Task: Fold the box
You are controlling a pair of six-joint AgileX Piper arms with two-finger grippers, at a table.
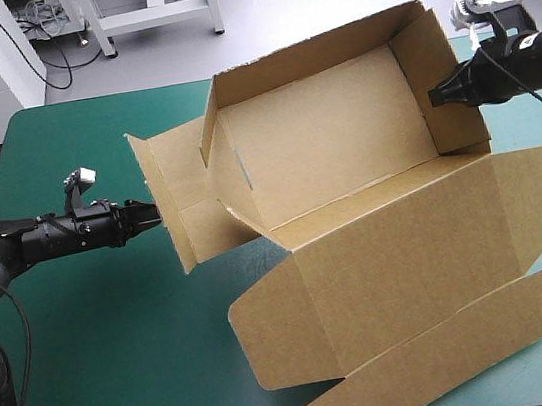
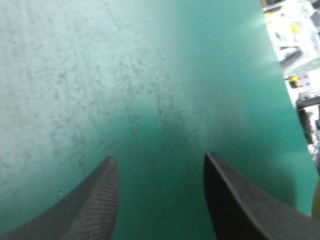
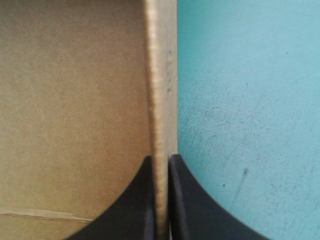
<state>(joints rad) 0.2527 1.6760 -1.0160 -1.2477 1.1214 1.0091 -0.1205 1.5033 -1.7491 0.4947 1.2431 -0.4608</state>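
High view, place: brown box point(image 1: 322, 135) on the teal-green cover point(image 1: 97, 328), from mid-table out toward the right edge; open tray, inside facing up.
Long axis: left to right across the table, skewed, right end nearer the far edge, left end toward the middle.
Walls: far wall point(image 1: 314, 40) and right end wall point(image 1: 440, 78) raised; short flaps at the left end turned inward and standing at a slant.
Lid: lid point(image 1: 400, 256) raised off the cover, sloping down from the tray toward the near edge; long rounded tuck flap point(image 1: 463, 348) nearest that edge.
Left end flap: left end flap point(image 1: 178, 201) opened outward toward the table's left.
Left gripper, high view: left gripper point(image 1: 157, 216) low and level, aimed at the box, tips just beside the left end flap; contact not clear.
Left wrist view: left gripper point(image 2: 159, 156) empty, black fingers point(image 2: 97, 200) standing apart, only teal-green cover point(image 2: 150, 75) between and ahead.
Right gripper, high view: right gripper point(image 1: 435, 96) reaching in from the right, at the right end wall.
Right wrist view: right gripper point(image 3: 161, 157) all but closed, fingers point(image 3: 135, 200) clamped on the wall's edge; brown board point(image 3: 75, 100) on one side, teal-green cover point(image 3: 250, 100) on the other.
In the way: left end flap lying between left gripper and tray.
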